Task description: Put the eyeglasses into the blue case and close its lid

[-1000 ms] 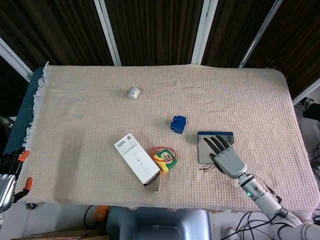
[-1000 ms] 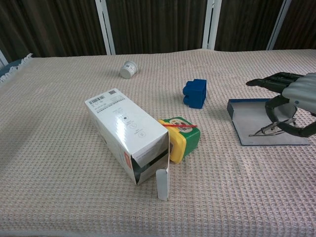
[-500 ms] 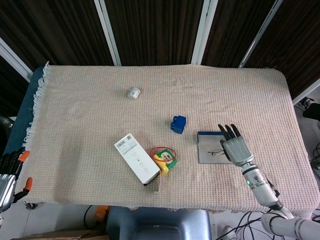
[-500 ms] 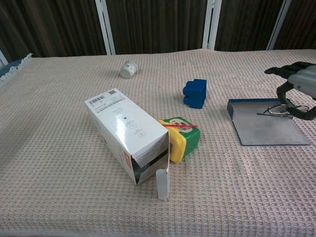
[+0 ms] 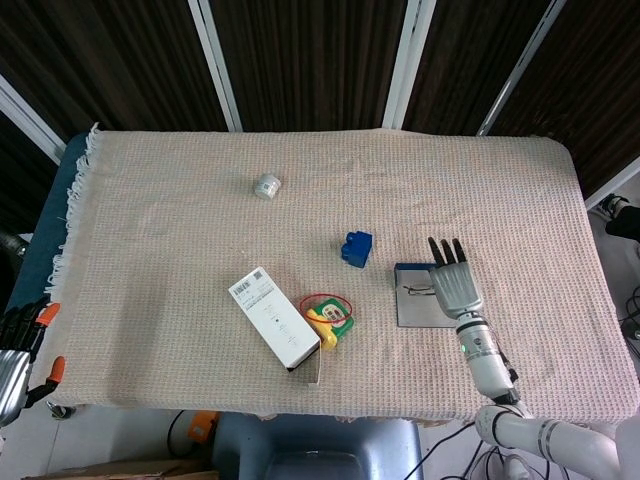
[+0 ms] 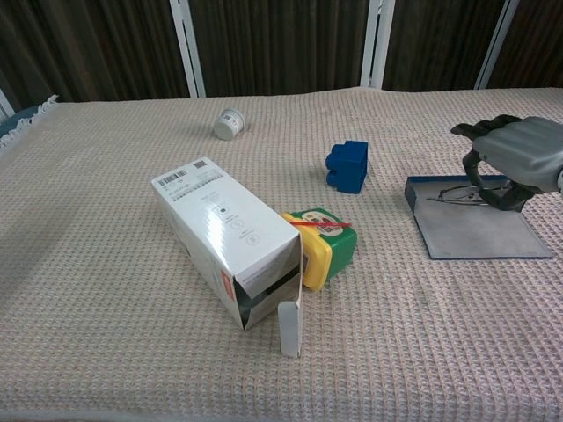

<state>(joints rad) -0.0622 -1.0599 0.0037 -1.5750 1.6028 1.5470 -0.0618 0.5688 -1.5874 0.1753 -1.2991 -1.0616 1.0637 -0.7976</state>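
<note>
The eyeglasses (image 6: 459,192) lie on the far part of the blue case (image 6: 475,230), which sits open and flat on the woven tablecloth (image 5: 180,230), its grey inner panel facing up. The right hand (image 6: 513,161) hangs over them with fingers curled down around the frame; whether it grips the frame or only touches it cannot be told.

Likely risks: the thin frame could slide off the flat panel if the fingers drag on release, and the light case could skid on the cloth when the lid is pushed, since nothing braces it. A temple left sticking out would block the lid.

The case has bare cloth to its right and near side. The blue toy block (image 5: 356,248) stands just beside its far left corner. The left hand (image 5: 14,352) waits off the table's left edge, its fingers open.
</note>
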